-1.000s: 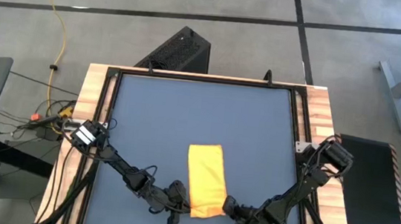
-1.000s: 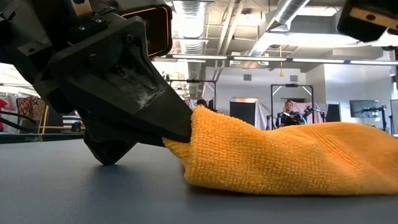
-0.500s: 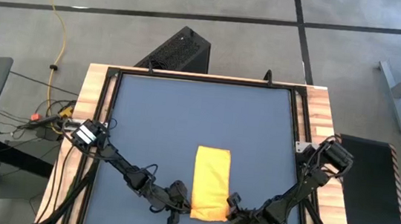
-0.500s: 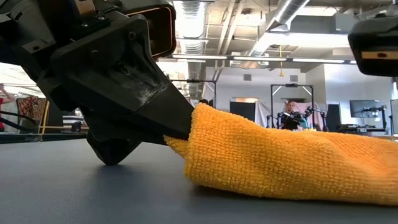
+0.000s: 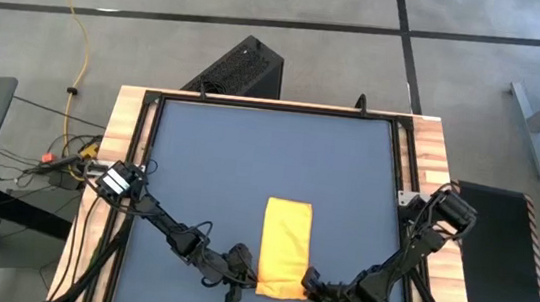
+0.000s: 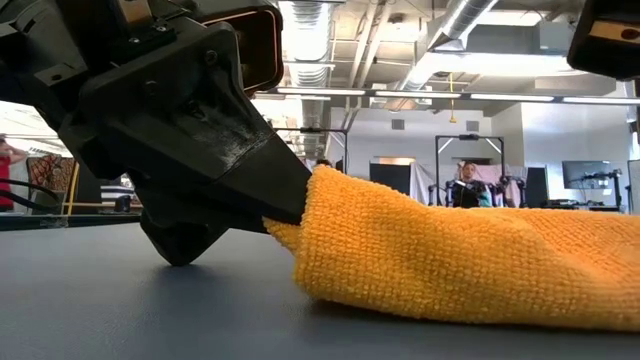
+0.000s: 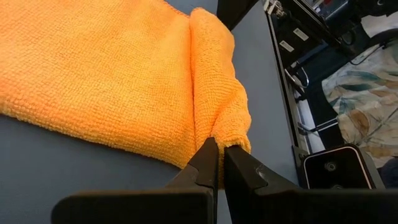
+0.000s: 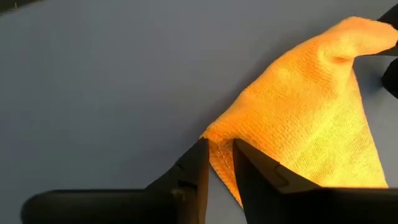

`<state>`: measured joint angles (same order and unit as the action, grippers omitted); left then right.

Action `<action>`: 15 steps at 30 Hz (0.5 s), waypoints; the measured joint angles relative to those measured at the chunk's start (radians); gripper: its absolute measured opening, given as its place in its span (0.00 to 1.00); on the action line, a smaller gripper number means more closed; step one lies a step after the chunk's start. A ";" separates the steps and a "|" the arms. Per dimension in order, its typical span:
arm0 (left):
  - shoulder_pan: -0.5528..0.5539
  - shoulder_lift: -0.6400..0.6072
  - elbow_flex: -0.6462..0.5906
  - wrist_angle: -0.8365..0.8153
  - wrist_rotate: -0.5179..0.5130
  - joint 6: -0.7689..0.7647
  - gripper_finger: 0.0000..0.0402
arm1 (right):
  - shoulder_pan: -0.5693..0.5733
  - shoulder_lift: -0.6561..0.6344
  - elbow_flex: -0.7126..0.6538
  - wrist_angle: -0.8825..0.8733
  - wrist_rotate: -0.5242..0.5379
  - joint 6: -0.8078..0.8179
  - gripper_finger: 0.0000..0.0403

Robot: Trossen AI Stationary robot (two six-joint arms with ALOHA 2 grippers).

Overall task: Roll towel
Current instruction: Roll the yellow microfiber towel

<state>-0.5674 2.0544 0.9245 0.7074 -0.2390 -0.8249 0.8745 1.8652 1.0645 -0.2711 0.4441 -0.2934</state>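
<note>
The towel [image 5: 285, 248] is lying folded in the lower centre of the high view, on the blue-grey table [image 5: 249, 159]. The left gripper [image 7: 216, 155] is pinching the towel's lower left corner, fingers closed on the cloth. The right gripper [image 8: 217, 157] is sitting at the lower right corner, fingers slightly parted; its grip cannot be told.

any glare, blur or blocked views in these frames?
High view: even light, no glare, whole table sharp. Low view: left gripper looms huge and blocks the picture's left, towel weave crisp, ceiling lights behind blown out. Left wrist view: towel sharp, fingers slightly soft. Right wrist view: right gripper near the towel's corner, soft shadow under the raised fold.
</note>
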 joint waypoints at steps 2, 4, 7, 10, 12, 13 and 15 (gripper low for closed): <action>0.000 0.000 0.000 0.000 0.000 0.000 0.00 | 0.000 0.000 0.000 -0.006 0.011 -0.016 0.29; 0.000 0.000 0.000 0.000 0.000 0.000 0.00 | 0.000 0.000 0.000 -0.014 0.052 -0.029 0.31; 0.000 0.000 0.000 0.000 0.000 0.002 0.00 | 0.004 -0.003 0.000 -0.017 0.106 -0.059 0.35; 0.000 0.000 0.000 0.000 0.000 0.003 0.00 | 0.007 -0.008 0.010 -0.044 0.126 -0.090 0.37; 0.000 0.000 0.000 0.000 0.000 0.004 0.00 | 0.006 -0.008 0.022 -0.074 0.130 -0.097 0.38; 0.000 0.000 0.000 0.000 0.000 0.004 0.00 | 0.006 -0.008 0.025 -0.082 0.130 -0.100 0.38; 0.000 0.000 0.000 0.000 0.000 0.007 0.00 | 0.006 -0.008 0.027 -0.090 0.131 -0.106 0.38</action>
<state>-0.5678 2.0548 0.9245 0.7075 -0.2394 -0.8178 0.8809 1.8576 1.0912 -0.3611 0.5747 -0.3997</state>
